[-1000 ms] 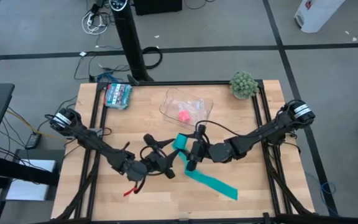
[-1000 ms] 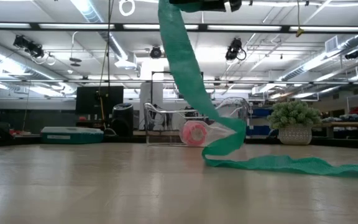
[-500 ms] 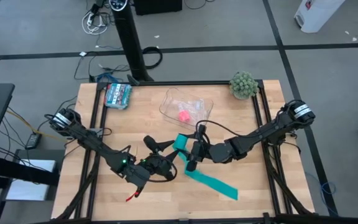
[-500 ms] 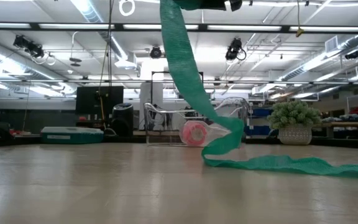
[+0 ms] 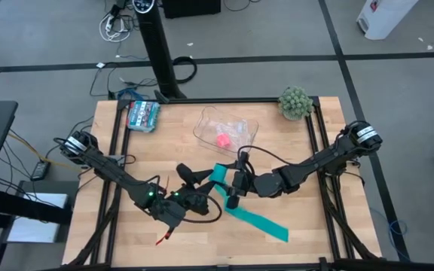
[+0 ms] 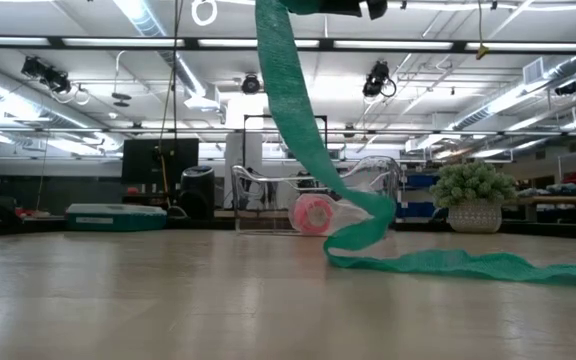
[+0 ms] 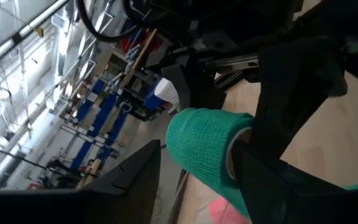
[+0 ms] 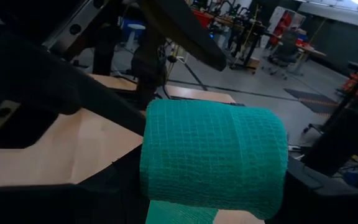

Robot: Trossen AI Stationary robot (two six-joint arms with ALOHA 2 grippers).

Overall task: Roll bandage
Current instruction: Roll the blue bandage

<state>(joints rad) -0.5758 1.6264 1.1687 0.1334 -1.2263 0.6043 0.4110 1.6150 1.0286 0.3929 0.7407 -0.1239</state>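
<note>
Teal-green fabric, the bandage point(image 5: 241, 208), is shown partly wound.

High view: its rolled end sits at the middle of the wooden surface point(image 5: 300, 226), clamped in the right gripper point(image 5: 228, 183); the loose tail runs flat toward the surface's near right corner. The left gripper point(image 5: 191, 186) lies just beside the roll, jaws apart, holding nothing. A clear tray point(image 5: 206, 124) with a small pink roll of tape point(image 5: 222, 139) rests near the far edge, a patterned packet point(image 5: 142, 115) at the far left corner and a potted plant point(image 5: 295, 102) at the far right corner.

Low view: the bandage point(image 6: 298, 110) hangs from above in a loose curve, then trails along the surface.

Left wrist view: the roll point(image 7: 207, 146) appears as a short cylinder between dark fingers.

Right wrist view: the roll point(image 8: 213, 158) is a compact cylinder, pressed between this gripper's fingers.

Judgement: rolling is under way; a long tail remains to be wound.
</note>
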